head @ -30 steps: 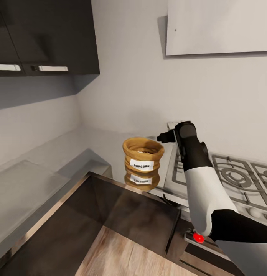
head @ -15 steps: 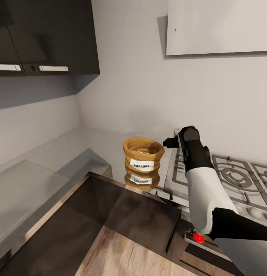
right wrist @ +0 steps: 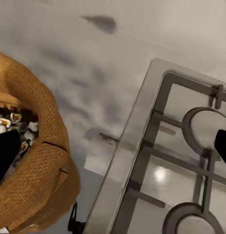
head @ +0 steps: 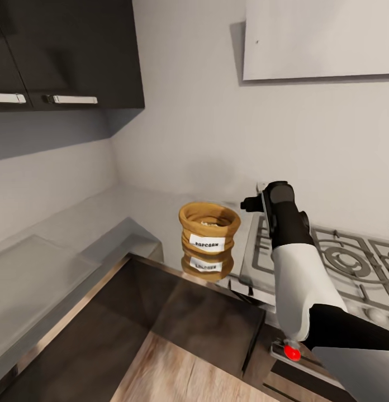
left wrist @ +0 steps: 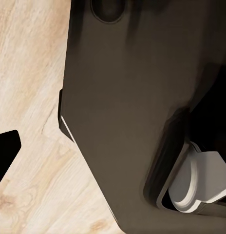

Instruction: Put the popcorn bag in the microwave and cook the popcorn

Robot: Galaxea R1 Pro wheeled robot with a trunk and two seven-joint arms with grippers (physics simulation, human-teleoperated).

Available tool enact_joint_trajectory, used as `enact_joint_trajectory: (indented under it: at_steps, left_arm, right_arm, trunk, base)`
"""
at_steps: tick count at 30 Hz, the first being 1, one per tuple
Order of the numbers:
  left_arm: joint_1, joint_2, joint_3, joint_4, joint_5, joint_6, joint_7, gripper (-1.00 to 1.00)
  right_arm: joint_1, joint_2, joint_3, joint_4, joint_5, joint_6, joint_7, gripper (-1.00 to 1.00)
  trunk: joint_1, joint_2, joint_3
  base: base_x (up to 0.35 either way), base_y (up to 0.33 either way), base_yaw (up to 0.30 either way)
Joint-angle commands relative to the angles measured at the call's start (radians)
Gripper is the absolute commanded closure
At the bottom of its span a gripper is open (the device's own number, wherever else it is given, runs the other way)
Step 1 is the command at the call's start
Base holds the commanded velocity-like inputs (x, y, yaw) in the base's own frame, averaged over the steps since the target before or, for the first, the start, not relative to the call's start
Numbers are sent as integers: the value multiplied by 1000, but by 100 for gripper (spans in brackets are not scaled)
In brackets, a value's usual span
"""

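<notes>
The popcorn bag (head: 209,229), a short round tan-brown sack with a thick rolled rim and a white "POPCORN" label, stands upright on the long glossy grey countertop (head: 77,234), its mirror image showing in the slab just below it.

Nearest the camera in the head view lie the pale wood-plank floor (head: 178,371) and the dark brown cabinet fronts (head: 161,312) under the counter edge. A small red button (head: 293,352) sits on a grey plate low at the right, beside the right arm's white and black forearm (head: 298,285). That arm reaches forward and up, and the right gripper (head: 251,203) hangs above the seam between the counter and the steel gas hob (head: 351,262), just beside the bag's right side and slightly higher than its rim.

In the right wrist view the sack (right wrist: 30,161) fills one side, with small whitish popcorn pieces (right wrist: 13,124) heaped inside its mouth. One black fingertip (right wrist: 5,153) shows over the open sack and the other at the far edge over the hob's grate (right wrist: 191,161), so the right pincer is spread wide and holds nothing.

The left wrist view shows a dark brown panel (left wrist: 127,112) over the wood floor (left wrist: 30,73); a black finger tip (left wrist: 6,151) peeks in, and I cannot tell whether that pincer is spread or closed.

Farther back rise the plain grey wall (head: 205,111), dark upper cabinets (head: 66,50) with silver handles, and a pale flat panel (head: 317,39).
</notes>
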Motion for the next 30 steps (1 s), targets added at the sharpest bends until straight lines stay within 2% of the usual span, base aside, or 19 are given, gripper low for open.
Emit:
enact_joint_trajectory:
  at_steps: [1,8,13,17,24,30]
  left_arm:
    - [0,0,2,-1,5,-1,0,-100]
    - [0,0,2,-1,6,-1,0,-100]
    - [0,-1,2,-1,8,-1,1,-100]
    - [0,-1,2,-1,8,-1,1,-100]
    - [0,-1,2,-1,8,-1,1,-100]
    - [0,-1,3,-1,8,-1,1,-100]
  right_arm:
    - [-1,1,-3,-1,10,2,10,-100]
    - [-1,1,-3,3,8,2,10,-100]
    - [28,1,-2,2,-22,-14,30,-100]
    - [46,1,-2,-20,-8,2,17,-100]
    - [55,1,0,-53,-7,2,17,-100]
    - [55,1,3,-85,-13,2,40,-100]
  trunk:
    - [0,-1,-1]
    - [0,-1,-1]
    - [0,-1,-1]
    - [0,-1,-1]
    - [0,-1,-1]
    - [0,-1,-1]
  base:
    - [214,0,0]
    - [108,0,0]
    - [0,0,0]
    - [0,0,0]
    - [0,0,0]
    - [0,0,0]
